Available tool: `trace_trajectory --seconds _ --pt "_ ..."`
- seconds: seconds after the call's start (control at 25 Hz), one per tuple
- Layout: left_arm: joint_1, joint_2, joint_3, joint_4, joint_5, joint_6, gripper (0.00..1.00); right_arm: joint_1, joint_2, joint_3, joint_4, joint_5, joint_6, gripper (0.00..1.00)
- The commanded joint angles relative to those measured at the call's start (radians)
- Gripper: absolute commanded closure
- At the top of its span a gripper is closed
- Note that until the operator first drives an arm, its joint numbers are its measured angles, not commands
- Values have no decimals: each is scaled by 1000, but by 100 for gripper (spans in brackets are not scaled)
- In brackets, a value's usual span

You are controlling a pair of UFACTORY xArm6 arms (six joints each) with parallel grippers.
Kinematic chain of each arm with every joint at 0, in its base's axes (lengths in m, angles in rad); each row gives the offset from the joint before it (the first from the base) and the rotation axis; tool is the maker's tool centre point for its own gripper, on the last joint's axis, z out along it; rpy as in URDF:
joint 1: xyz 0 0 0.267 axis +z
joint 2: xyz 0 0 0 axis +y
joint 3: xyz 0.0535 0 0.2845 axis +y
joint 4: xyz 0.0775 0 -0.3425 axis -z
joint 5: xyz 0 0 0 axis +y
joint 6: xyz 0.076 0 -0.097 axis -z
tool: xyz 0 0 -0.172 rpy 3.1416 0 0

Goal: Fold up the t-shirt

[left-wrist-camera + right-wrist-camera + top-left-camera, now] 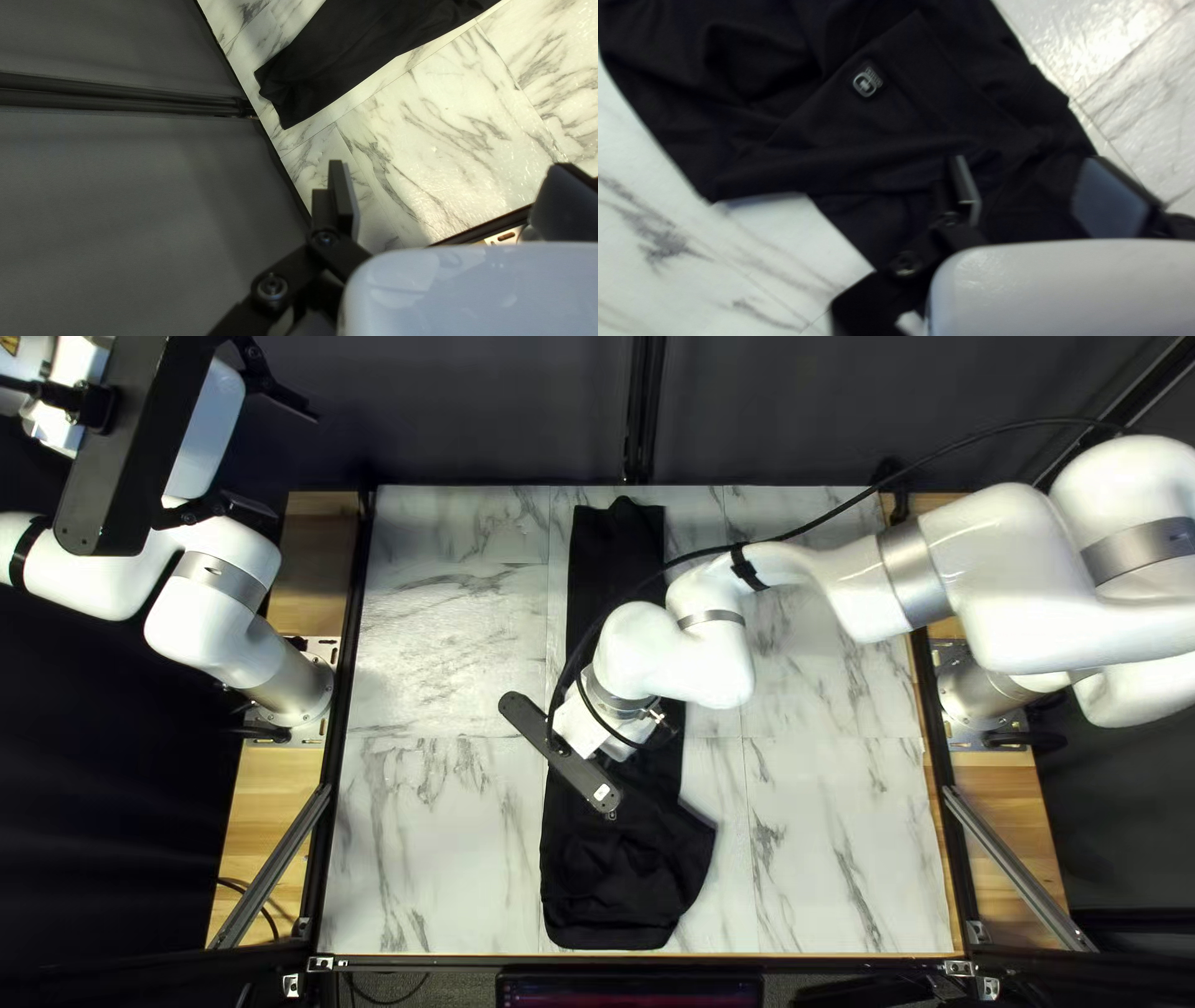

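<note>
The black t-shirt (623, 877) lies as a long narrow strip from the far table edge toward the near edge, its near part wider, with a flap out to one side. My left gripper (295, 463) is raised off the table's far left corner, away from the cloth. In the left wrist view, the left gripper (451, 186) is open and empty, the shirt (374, 59) lying ahead. My right gripper (598, 728) is over the shirt's middle, its fingertips hidden there. The right wrist view shows the right gripper (1033, 196) open above the shirt (847, 143), near a folded layer with a small badge.
Bare marble-patterned tabletop (436, 834) flanks the shirt on both sides. My right arm (871, 585) and its cable reach across the table from the right. Dark rails (339, 747) run along the table's sides, and a dark curtain (498, 411) hangs behind the far edge.
</note>
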Motion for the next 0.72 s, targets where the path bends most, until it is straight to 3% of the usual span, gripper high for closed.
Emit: trace_trajectory --seconds 0.04,0.28,0.52,0.72 --pt "0 0 0 0 0 0 0 62 33 -18 -68 -8 54 0" --pt "0 0 0 0 0 0 0 133 58 -26 -125 -19 125 0" --pt "0 0 0 0 0 0 0 184 127 -131 -181 107 373 0" --pt "0 0 0 0 0 0 0 184 127 -131 -181 107 373 0"
